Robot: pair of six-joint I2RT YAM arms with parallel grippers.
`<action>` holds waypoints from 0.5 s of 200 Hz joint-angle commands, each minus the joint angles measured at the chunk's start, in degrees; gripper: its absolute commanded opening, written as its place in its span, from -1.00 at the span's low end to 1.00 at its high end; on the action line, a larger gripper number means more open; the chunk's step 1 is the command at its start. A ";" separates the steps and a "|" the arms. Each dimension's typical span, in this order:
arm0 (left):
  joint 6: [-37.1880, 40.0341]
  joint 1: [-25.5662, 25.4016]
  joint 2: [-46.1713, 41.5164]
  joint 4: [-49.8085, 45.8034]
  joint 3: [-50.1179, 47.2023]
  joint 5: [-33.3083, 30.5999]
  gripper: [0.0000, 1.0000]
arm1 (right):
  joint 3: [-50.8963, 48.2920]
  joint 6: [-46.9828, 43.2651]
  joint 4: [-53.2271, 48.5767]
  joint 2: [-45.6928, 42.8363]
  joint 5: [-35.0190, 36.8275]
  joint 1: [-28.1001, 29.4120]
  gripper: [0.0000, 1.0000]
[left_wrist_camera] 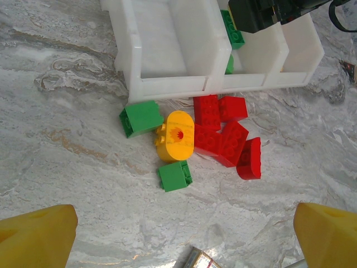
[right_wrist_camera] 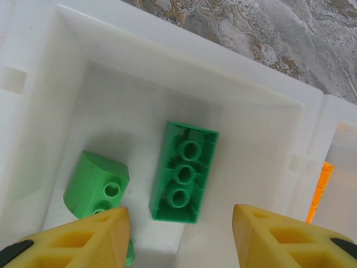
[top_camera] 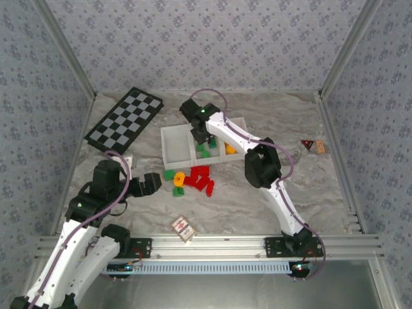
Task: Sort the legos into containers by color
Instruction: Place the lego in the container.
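Legos [right_wrist_camera: 184, 173] green in container [right_wrist_camera: 167, 61] | right tool [right_wrist_camera: 179, 215] parted above | left tool [left_wrist_camera: 183, 215] spread wide

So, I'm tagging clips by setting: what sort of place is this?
Probably a lab test booth, not a home: patterned panels on an aluminium frame wall in a marbled tabletop with two robot arms bolted at its edge.

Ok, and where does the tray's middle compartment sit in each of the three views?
Top external: middle compartment just above picture centre, beneath the right gripper.
Left wrist: middle compartment at top right, partly under that gripper's dark body.
Right wrist: middle compartment seen from directly above, past the yellow fingertips.
Shared landmark: the green bricks lying inside it.
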 commanded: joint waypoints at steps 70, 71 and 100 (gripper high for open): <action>0.18 0.23 -0.21 1.42 -0.08 -0.06 0.99 | -32.39 19.21 11.28 -28.10 -10.30 0.20 0.41; 0.20 0.23 -0.21 1.38 -0.08 -0.06 0.99 | -32.61 19.50 11.45 -28.39 -10.41 0.19 0.41; 0.21 0.32 -0.19 1.45 -0.08 0.19 0.99 | -46.08 26.62 17.33 -36.62 -14.70 1.38 0.48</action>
